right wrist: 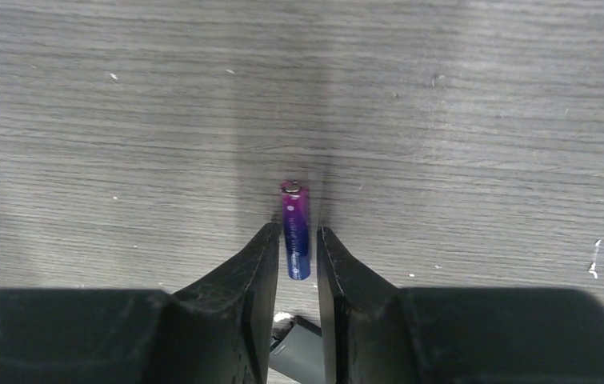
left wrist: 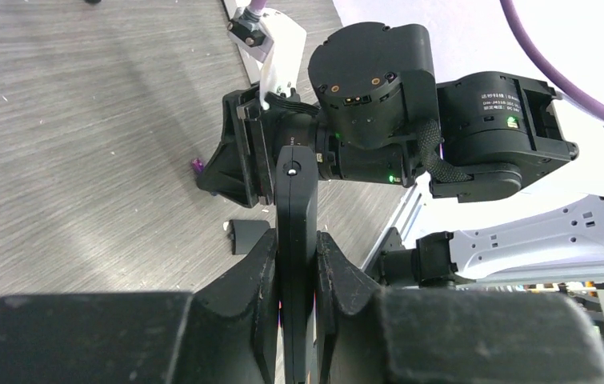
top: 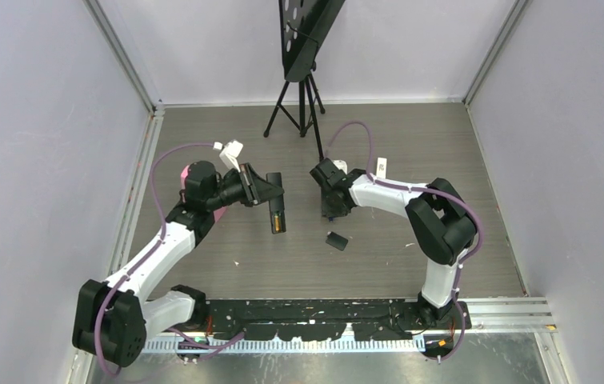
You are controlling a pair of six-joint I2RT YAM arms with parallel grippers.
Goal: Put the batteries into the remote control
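Observation:
My left gripper [top: 269,192] is shut on the black remote control [top: 278,212] and holds it off the table, back up. An orange-yellow battery [top: 279,224] shows in its open compartment. In the left wrist view the remote [left wrist: 295,192] stands edge-on between my fingers [left wrist: 254,272]. My right gripper [top: 329,210] is down at the table, slightly open, its fingertips [right wrist: 260,256] on either side of the purple battery [right wrist: 296,230], with thin gaps showing. That battery also shows in the left wrist view [left wrist: 198,166]. The reddish-brown and dark batteries are out of view.
The black battery cover [top: 337,240] lies on the table in front of my right gripper; it also shows in the left wrist view [left wrist: 248,234] and the right wrist view [right wrist: 302,352]. A tripod with a black board [top: 302,88] stands at the back. Walls enclose the table.

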